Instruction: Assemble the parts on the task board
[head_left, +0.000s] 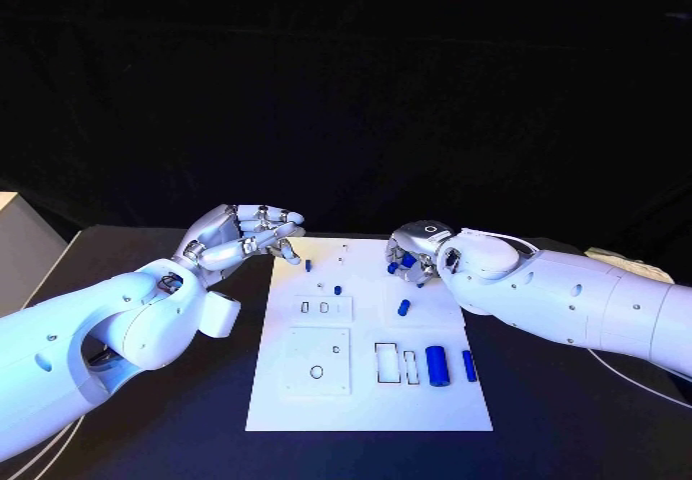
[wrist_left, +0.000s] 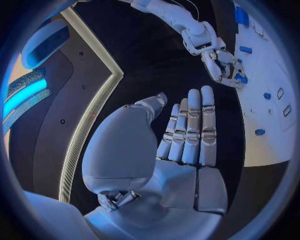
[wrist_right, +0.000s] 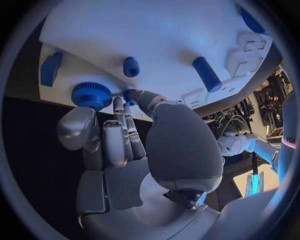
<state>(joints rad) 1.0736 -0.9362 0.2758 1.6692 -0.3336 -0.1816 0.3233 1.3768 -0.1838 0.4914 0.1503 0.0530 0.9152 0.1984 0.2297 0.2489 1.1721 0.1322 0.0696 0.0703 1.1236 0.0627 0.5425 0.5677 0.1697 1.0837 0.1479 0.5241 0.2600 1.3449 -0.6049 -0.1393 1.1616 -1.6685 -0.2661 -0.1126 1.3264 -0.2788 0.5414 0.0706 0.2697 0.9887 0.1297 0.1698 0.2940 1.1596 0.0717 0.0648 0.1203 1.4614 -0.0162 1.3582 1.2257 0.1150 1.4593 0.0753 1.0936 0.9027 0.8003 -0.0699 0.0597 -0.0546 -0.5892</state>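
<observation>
Right hand (head_left: 418, 250) at task board (head_left: 368, 400) far edge, fingertips (wrist_right: 128, 97) touching a small blue peg (wrist_right: 129, 94) beside the blue gear (wrist_right: 91, 94); grasp unclear. Left hand (head_left: 248, 232) empty, fingers apart, off the far-left corner. Likely seating step; next calls for firm pinch and alignment.

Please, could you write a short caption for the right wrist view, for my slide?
Right hand reaching its fingertips to a small blue part beside a blue gear on the white task board.
</observation>
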